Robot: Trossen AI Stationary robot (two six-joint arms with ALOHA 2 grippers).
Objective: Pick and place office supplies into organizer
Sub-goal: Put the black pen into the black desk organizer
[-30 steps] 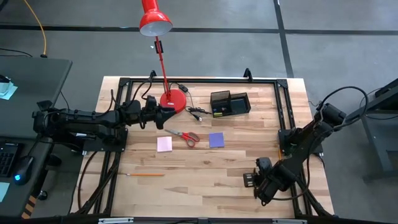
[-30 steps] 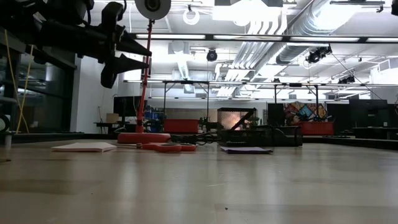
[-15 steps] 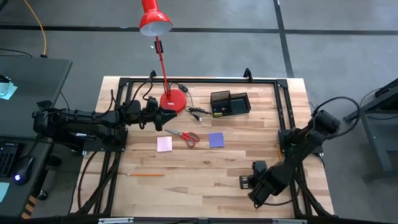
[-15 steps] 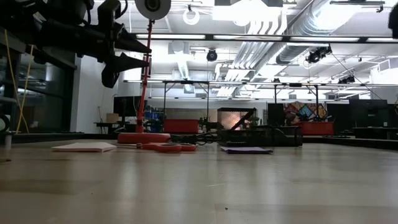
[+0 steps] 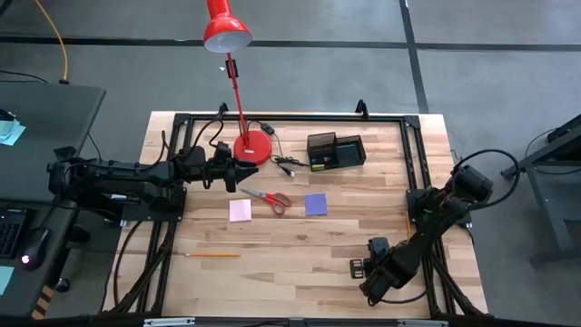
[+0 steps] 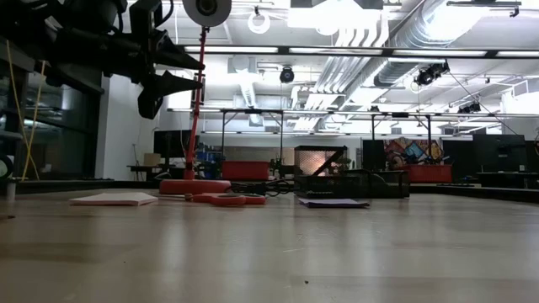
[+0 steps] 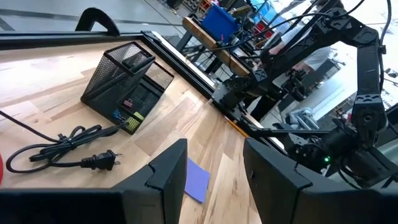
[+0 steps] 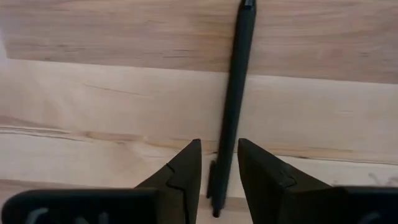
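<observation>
On the wooden table (image 5: pixel 300 245), only the right wrist view shows right fingers (image 8: pixel 180 171) narrowly straddling a black pen (image 8: pixel 233 99); left fingers (image 7: pixel 168 171) gape.

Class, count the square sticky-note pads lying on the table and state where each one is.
2. The pink pad lies left of the red-handled scissors; the purple pad lies right of them, in front of the organizer. None seems hidden.

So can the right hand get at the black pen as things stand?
Probably yes: the right hand hangs just over the black pen, its fingers straddling the pen's end, with only bare table around it.
</observation>
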